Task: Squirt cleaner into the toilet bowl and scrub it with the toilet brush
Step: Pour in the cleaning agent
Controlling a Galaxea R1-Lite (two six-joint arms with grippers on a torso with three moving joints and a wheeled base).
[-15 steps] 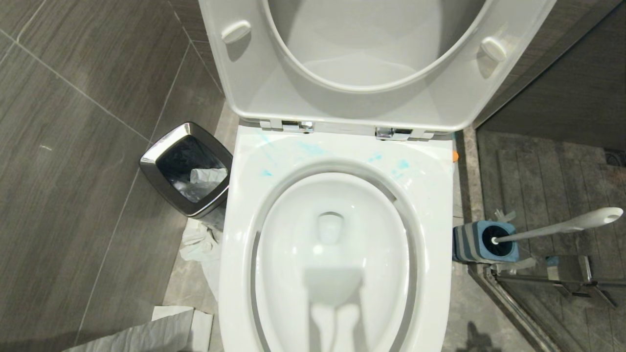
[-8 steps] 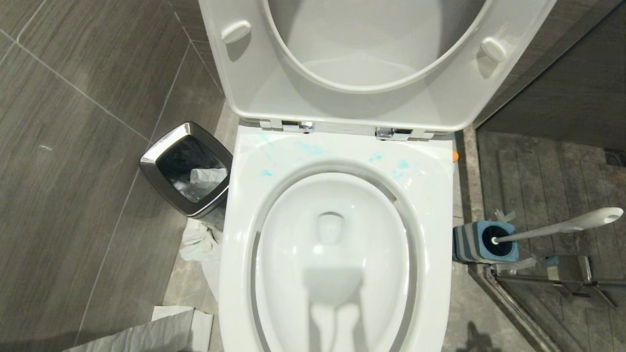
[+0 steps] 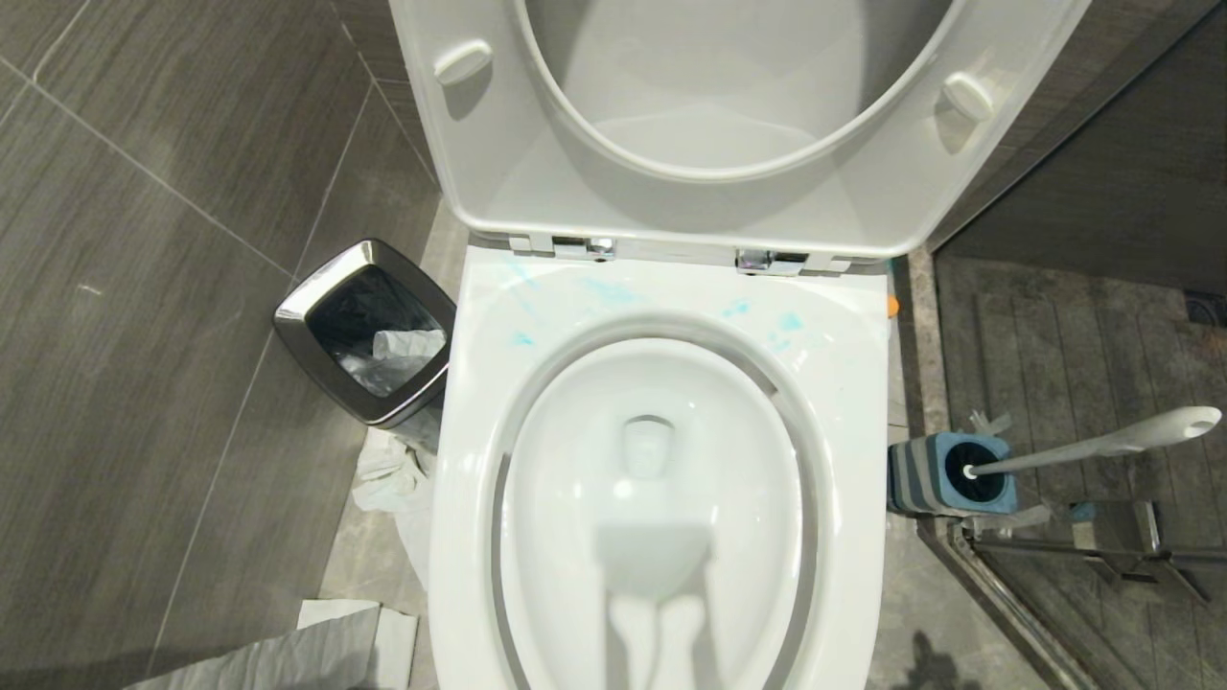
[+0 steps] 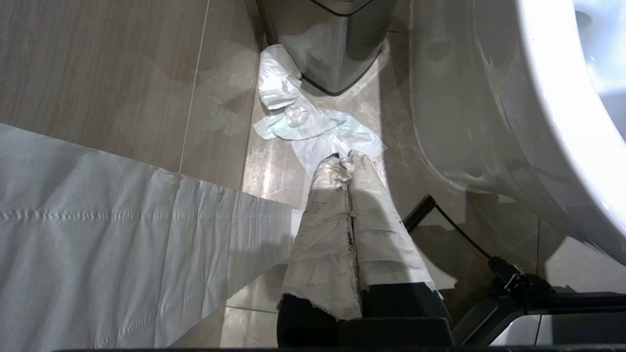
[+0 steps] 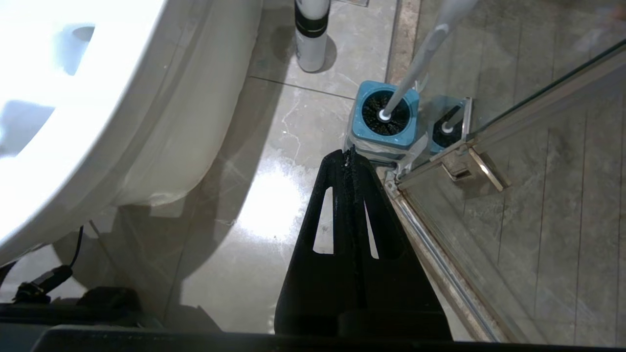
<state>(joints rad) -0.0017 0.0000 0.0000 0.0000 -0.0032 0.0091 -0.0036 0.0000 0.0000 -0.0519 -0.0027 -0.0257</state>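
The toilet bowl (image 3: 848, 402) fills the middle of the head view, seat and lid raised, with faint blue smears on the back of its rim. To its right the toilet brush (image 3: 1102, 446) stands in its blue and grey holder (image 3: 944, 474), handle leaning right. The cleaner shows only as an orange speck (image 3: 892, 306) behind the bowl; in the right wrist view its white body (image 5: 311, 39) stands on the floor beyond the holder (image 5: 386, 115). My right gripper (image 5: 348, 155) hangs shut and empty just short of the holder. My left gripper (image 4: 342, 164), with white-wrapped fingers, is shut and empty above floor paper.
A dark steel-rimmed waste bin (image 3: 364, 331) stands left of the bowl, with crumpled tissue (image 4: 303, 122) and a long paper sheet (image 4: 98, 234) on the floor near it. A glass shower door with a metal hinge (image 5: 469, 161) runs close beside the brush holder.
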